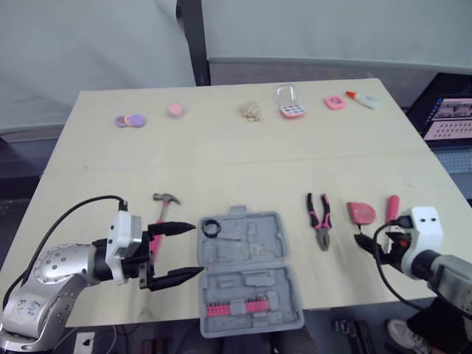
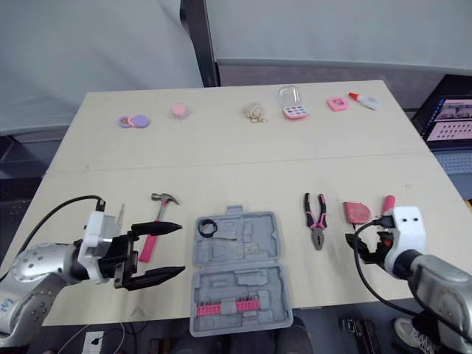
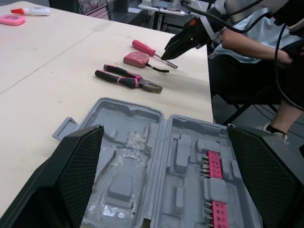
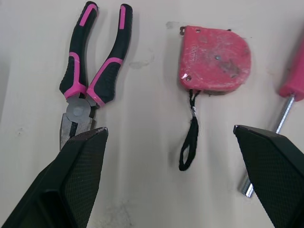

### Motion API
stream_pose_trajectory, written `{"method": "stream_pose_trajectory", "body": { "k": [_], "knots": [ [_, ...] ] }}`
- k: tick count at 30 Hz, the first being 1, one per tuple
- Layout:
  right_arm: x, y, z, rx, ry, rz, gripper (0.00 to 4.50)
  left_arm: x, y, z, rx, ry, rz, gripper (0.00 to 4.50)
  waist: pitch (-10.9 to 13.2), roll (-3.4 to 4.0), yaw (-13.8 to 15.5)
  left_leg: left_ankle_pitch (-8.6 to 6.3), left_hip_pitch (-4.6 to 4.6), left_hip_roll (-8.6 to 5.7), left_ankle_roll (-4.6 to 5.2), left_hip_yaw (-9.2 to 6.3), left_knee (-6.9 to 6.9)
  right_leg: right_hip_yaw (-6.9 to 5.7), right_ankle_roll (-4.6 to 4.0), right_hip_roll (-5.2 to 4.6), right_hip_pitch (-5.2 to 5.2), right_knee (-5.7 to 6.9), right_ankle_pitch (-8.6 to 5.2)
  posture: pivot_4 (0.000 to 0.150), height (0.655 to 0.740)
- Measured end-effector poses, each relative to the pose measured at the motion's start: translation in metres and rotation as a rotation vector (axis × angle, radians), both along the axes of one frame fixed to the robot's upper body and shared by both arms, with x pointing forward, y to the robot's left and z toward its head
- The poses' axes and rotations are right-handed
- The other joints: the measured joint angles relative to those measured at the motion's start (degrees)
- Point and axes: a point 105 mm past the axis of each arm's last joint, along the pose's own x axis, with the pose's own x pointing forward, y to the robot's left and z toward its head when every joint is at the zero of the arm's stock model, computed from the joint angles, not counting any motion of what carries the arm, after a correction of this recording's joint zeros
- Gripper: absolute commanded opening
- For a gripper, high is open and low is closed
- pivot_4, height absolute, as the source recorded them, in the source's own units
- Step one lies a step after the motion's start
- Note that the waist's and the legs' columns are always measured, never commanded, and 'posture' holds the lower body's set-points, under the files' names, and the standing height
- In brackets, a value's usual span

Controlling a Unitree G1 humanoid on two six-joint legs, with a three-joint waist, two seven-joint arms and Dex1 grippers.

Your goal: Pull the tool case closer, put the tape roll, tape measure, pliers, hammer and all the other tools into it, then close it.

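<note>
The grey tool case lies open at the table's front middle, a black tape roll in its far left corner and a pink bit strip in its near half. A pink-handled hammer lies just left of it. My left gripper is open at the case's left edge, nothing between its fingers. Right of the case lie the pliers, a pink tape measure and a pink screwdriver. My right gripper hangs open just short of the tape measure's strap.
Along the far edge sit purple and pink discs, a pink round piece, a beige clump, a pink palette box, a pink pad and a glue bottle. A person sits off the table's front edge, toward its right end.
</note>
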Motion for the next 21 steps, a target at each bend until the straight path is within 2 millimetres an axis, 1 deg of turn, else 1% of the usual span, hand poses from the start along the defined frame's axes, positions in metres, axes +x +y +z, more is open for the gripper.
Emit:
{"method": "stream_pose_trajectory", "body": {
  "k": [4,8,15,21],
  "knots": [
    [0.009,-0.002,-0.011,-0.009,0.037,-0.031,4.50,0.002,-0.004,0.001,0.002,0.001,0.005,4.45,0.0,0.02,0.0,0.00,-0.01,0.00,0.00,-0.01,-0.01,0.00,0.00,0.01,-0.02,0.01,0.00,0.150,0.7400],
    [0.014,-0.012,-0.022,-0.040,0.069,-0.081,4.50,0.001,-0.007,0.003,0.008,-0.005,0.004,4.45,0.0,0.02,-0.1,0.01,-0.01,0.00,-0.01,0.02,-0.01,0.00,0.00,0.01,-0.03,0.00,0.00,0.150,0.7400],
    [0.025,-0.008,-0.031,-0.043,0.075,-0.081,4.50,-0.001,-0.008,0.001,0.013,0.007,0.018,4.45,0.0,0.04,-0.2,0.01,-0.02,0.02,-0.03,0.02,-0.01,0.00,0.00,0.03,-0.03,-0.01,0.00,0.150,0.7400],
    [0.034,-0.012,-0.033,-0.063,0.073,-0.097,4.50,-0.004,-0.010,0.001,0.015,0.010,0.017,4.45,0.0,0.07,-0.2,0.01,-0.02,0.03,-0.04,0.02,-0.01,-0.01,0.00,0.03,-0.03,-0.01,0.00,0.150,0.7400]
  ]
}}
